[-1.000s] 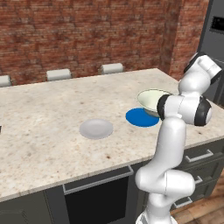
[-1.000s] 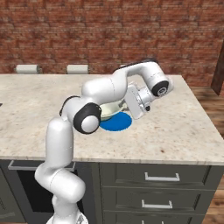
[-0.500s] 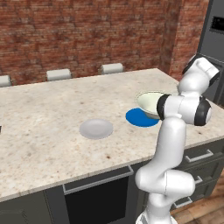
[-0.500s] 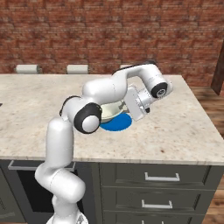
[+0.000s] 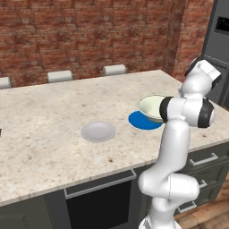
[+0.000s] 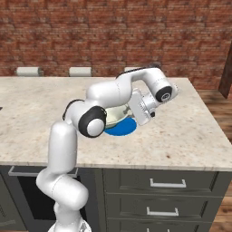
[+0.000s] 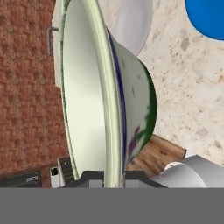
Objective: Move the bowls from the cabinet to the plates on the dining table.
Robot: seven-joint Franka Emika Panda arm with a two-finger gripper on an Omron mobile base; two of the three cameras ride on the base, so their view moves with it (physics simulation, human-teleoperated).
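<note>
Across the room's middle runs the table [image 5: 53, 147], its beige speckled top over dark drawer fronts, with a brick wall [image 5: 89, 36] behind it. Toward the table's right end the white arm [image 6: 113, 93] reaches over the top. The cream-white bowl [image 5: 151, 106] with its dark green foot hangs just above the blue plate [image 5: 139, 121], overlapping the plate's right part; whether they touch I cannot tell. The bowl is empty. In the hand view, the claw [image 7: 114, 175] is pinched tight on the bowl's rim. Left of the blue plate, apart from it, lies the pale grey plate [image 5: 98, 131], bare.
</note>
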